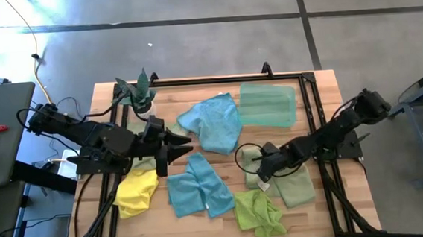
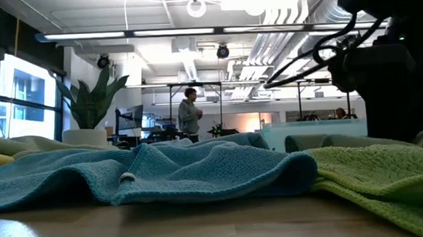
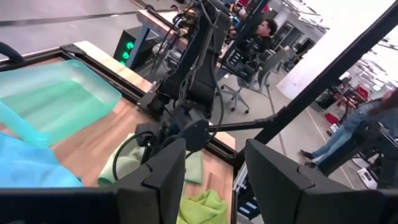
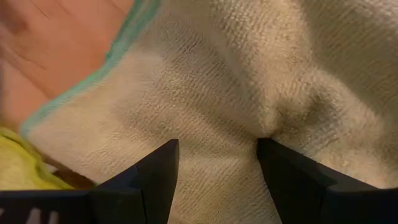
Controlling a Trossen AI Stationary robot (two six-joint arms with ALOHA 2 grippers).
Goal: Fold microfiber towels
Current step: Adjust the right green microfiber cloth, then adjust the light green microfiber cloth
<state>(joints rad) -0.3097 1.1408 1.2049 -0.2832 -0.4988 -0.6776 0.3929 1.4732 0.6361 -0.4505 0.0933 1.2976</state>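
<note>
Several microfiber towels lie on the wooden table: a light blue one (image 1: 213, 122), a second blue one (image 1: 198, 185), a yellow one (image 1: 136, 191), a lime green one (image 1: 257, 211) and a pale sage green one (image 1: 291, 184), with a mint green plastic tray beside them. My right gripper (image 1: 262, 169) is down on the sage towel (image 4: 205, 81) with its fingers open. My left gripper (image 1: 182, 144) is open and empty, raised over the table's left half between the blue towels; it also shows in the left wrist view (image 3: 214, 155). My right gripper comes at the sage towel from above, slanting from the table's right. Its two open fingertips (image 4: 158, 165) stand on the cloth's flat surface near its left edge (image 4: 81, 87). The cloth puckers into a crease (image 4: 273, 127) at one fingertip. The towel lies on the table.
A small spiky plant in a white pot (image 1: 139, 94) stands at the far left corner. A black frame (image 1: 310, 89) runs round the tabletop. Bare wood (image 1: 173, 102) shows at the far left. In the low view a person (image 2: 189, 114) stands in the room beyond.
</note>
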